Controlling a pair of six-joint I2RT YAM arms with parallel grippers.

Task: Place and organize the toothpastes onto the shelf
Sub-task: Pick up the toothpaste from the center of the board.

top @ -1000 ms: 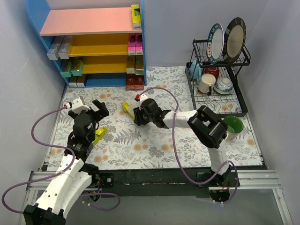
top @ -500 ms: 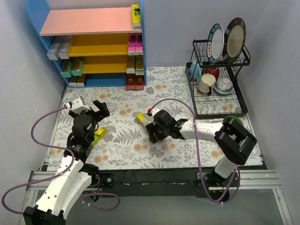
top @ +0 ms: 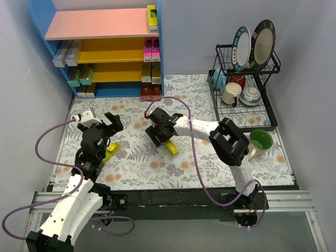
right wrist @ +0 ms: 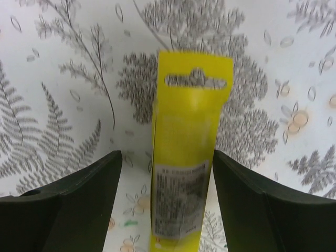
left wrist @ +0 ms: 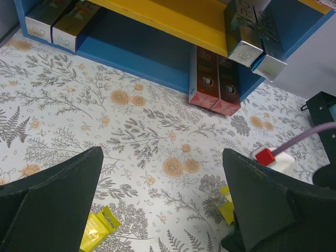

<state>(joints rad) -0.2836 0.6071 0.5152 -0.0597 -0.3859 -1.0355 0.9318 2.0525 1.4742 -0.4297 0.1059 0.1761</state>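
My right gripper (top: pixel 165 140) (right wrist: pixel 167 155) is open, one finger on each side of a yellow toothpaste box (top: pixel 171 148) (right wrist: pixel 184 157) lying mid-table, with table showing on both sides. My left gripper (top: pixel 108 125) (left wrist: pixel 163 155) is open wide and empty above the left of the table. A second yellow toothpaste box (top: pixel 111 152) (left wrist: pixel 96 234) lies just near of it. The shelf (top: pixel 100 23) (left wrist: pixel 136 58) stands at the back left and holds yellow (top: pixel 151 18), magenta (top: pixel 151 50), silver (top: pixel 65 53), teal (top: pixel 79 76) and dark red boxes (top: pixel 150 92) (left wrist: pixel 215 84).
A black wire dish rack (top: pixel 269 114) with plates, mugs and bowls stands at the back right. A green mug (top: pixel 261 140) sits near it by the right arm. The right arm's purple cable and red connector (left wrist: pixel 265 156) cross the table's middle.
The right gripper swung right and nearer, then back left while turning. Its yellow box moved right and toward the near edge, now on the gripper's near-right side. The left arm has not moved.
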